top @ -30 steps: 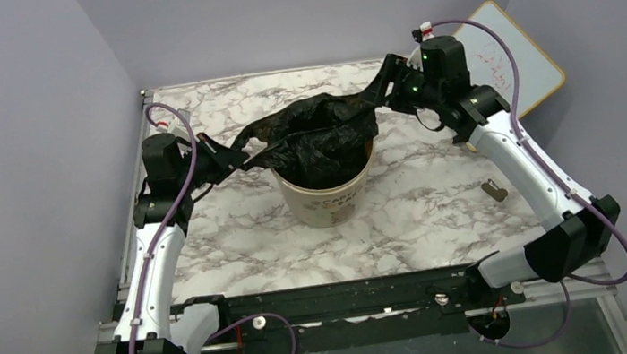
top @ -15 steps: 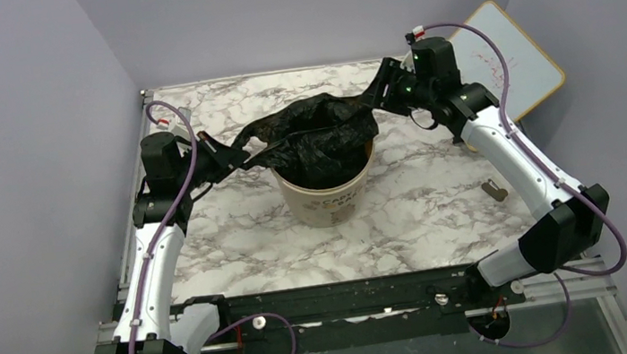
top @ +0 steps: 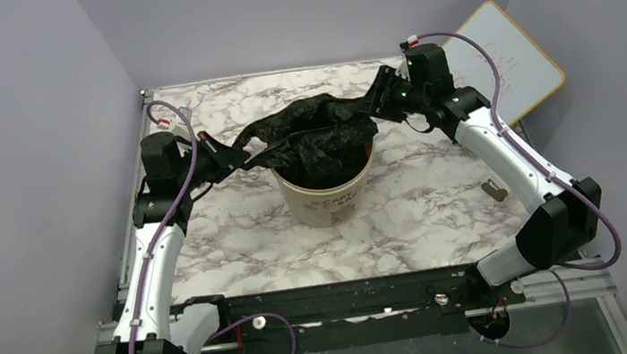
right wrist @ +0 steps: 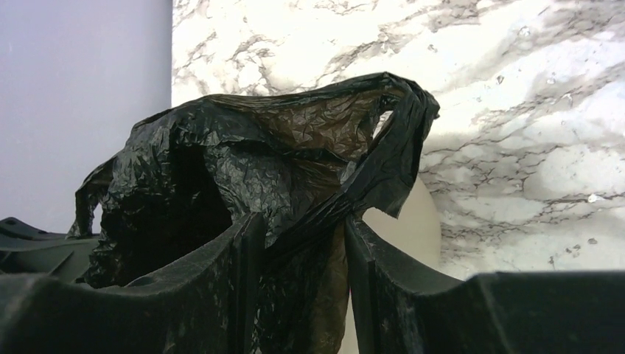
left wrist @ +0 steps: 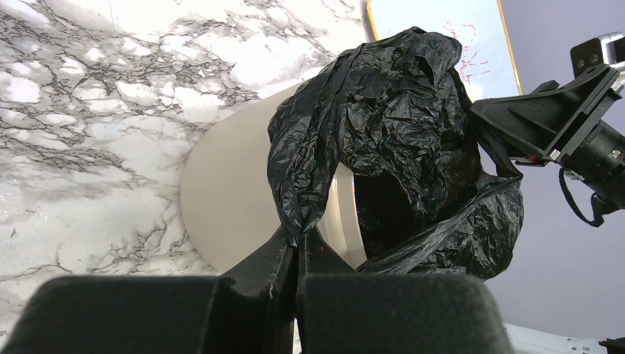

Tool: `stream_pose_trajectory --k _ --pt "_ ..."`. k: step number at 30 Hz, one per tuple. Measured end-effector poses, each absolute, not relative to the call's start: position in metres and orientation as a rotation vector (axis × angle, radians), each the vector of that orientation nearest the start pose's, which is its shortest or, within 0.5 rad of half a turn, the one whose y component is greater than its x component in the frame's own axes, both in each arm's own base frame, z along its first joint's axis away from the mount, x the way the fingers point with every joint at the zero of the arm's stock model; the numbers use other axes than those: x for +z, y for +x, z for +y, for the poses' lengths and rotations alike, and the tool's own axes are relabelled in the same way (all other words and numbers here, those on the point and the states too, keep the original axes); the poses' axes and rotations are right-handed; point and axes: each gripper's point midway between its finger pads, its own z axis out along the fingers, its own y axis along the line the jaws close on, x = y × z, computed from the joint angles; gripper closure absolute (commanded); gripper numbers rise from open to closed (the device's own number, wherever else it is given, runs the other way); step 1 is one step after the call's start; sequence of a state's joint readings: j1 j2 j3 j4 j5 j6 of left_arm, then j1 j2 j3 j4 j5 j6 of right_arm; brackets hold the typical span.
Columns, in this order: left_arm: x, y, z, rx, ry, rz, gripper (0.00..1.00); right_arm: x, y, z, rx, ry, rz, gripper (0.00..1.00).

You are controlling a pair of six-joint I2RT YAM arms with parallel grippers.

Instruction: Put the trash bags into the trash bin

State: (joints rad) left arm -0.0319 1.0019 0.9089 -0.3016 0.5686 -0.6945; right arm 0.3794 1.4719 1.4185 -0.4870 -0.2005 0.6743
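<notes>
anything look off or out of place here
The trash bag is only partly in the trash bin: it stretches over the mouth between the left hand and the right hand, humped above the rim. The whiteboard sits tilted past the far right edge of the table.

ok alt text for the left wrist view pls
The left hand pinches a fold of a crinkly black trash bag draped over the rim of a beige bin on a marble table. The right hand meets the bag's far side, a whiteboard behind.
</notes>
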Motion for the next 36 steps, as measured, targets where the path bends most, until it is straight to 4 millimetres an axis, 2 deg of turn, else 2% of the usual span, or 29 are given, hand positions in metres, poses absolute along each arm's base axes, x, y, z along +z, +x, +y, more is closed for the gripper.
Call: stream_pose_trajectory --k 4,8,12,19,24,32,36 --pt "0.264 0.303 -0.127 -1.023 -0.282 2.024 0.97 0.267 0.379 0.216 0.823 0.208 2.215 0.67" --pt "0.264 0.303 -0.127 -1.023 -0.279 2.025 0.97 0.269 0.379 0.216 0.825 0.194 2.197 0.85" --pt "0.263 0.302 -0.127 -1.024 -0.278 2.027 0.97 0.278 0.374 0.214 0.823 0.169 2.171 0.97" --pt "0.261 0.295 -0.128 -1.034 -0.278 2.049 0.97 0.293 0.351 0.206 0.845 0.137 2.120 0.99" --pt "0.268 0.285 -0.129 -1.035 -0.253 2.034 0.97 0.299 0.334 0.205 0.887 0.109 2.095 0.99" --pt "0.272 0.272 -0.128 -1.026 -0.246 2.034 0.98 0.291 0.305 0.217 1.009 0.007 2.128 1.00" --pt "0.265 0.267 -0.123 -0.991 -0.290 2.062 1.00 0.283 0.292 0.215 1.022 -0.021 2.150 0.99"
